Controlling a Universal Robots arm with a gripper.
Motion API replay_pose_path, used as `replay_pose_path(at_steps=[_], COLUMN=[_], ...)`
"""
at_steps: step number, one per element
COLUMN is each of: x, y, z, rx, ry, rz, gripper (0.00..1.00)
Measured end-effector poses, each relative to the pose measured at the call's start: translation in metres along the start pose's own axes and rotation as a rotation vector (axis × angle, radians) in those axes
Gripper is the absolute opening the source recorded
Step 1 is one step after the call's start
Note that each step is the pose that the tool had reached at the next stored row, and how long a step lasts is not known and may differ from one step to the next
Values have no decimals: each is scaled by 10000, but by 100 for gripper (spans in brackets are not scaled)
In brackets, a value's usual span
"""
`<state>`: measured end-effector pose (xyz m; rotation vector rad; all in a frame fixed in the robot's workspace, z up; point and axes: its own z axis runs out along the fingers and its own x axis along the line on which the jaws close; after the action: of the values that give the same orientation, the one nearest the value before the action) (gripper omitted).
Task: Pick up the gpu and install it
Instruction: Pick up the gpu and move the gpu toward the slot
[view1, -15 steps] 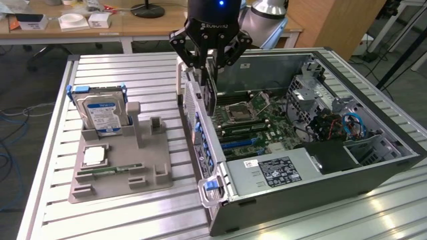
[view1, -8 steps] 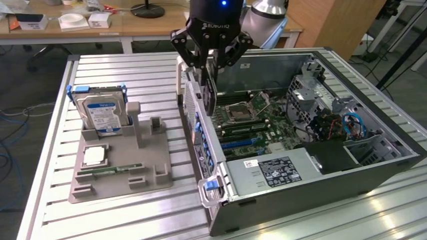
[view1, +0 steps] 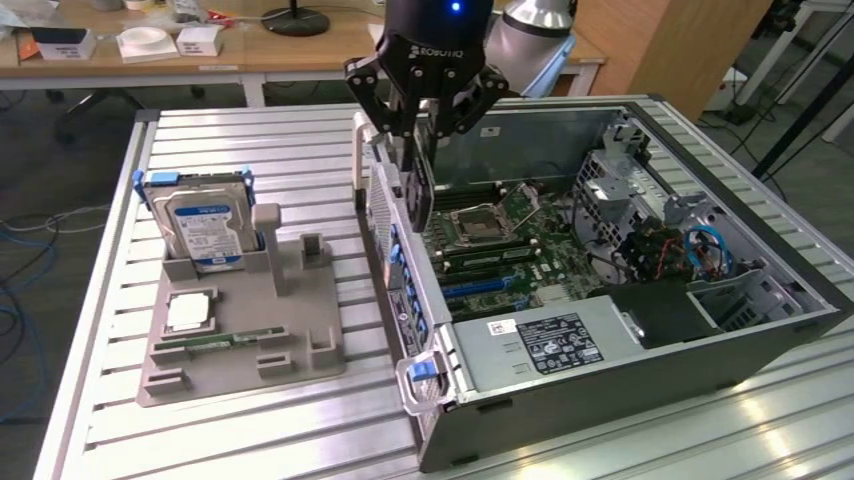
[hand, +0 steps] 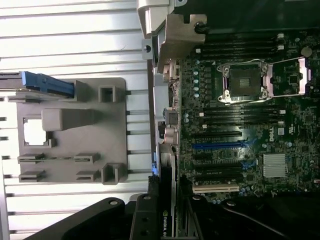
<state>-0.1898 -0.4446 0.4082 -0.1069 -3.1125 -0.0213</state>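
state: gripper (view1: 430, 126) jaws part-closed, clamping gpu (view1: 422, 190) by its top edge | place: gpu hangs upright over open computer case (view1: 601, 400), beside rear wall | why: vertical, probably to suit motherboard (hand: 240, 150) slots

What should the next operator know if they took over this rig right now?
Jaws: shut on the gpu, gripping its upper end.
Gpu: hangs upright, edge-on, over the open computer case, close to the wall on the exterior view's left.
Done: gpu picked up and held at the case.
Left: seating it; the blue slot and white slot inside stand empty.
Elsewhere: the hard drive stands in the grey fixture.
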Motion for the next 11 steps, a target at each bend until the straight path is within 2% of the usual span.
replay_pose_path(at_steps=[11], x=[-232], y=[15], z=[13], rx=[4], ry=[1], rz=[-202], gripper=[26])
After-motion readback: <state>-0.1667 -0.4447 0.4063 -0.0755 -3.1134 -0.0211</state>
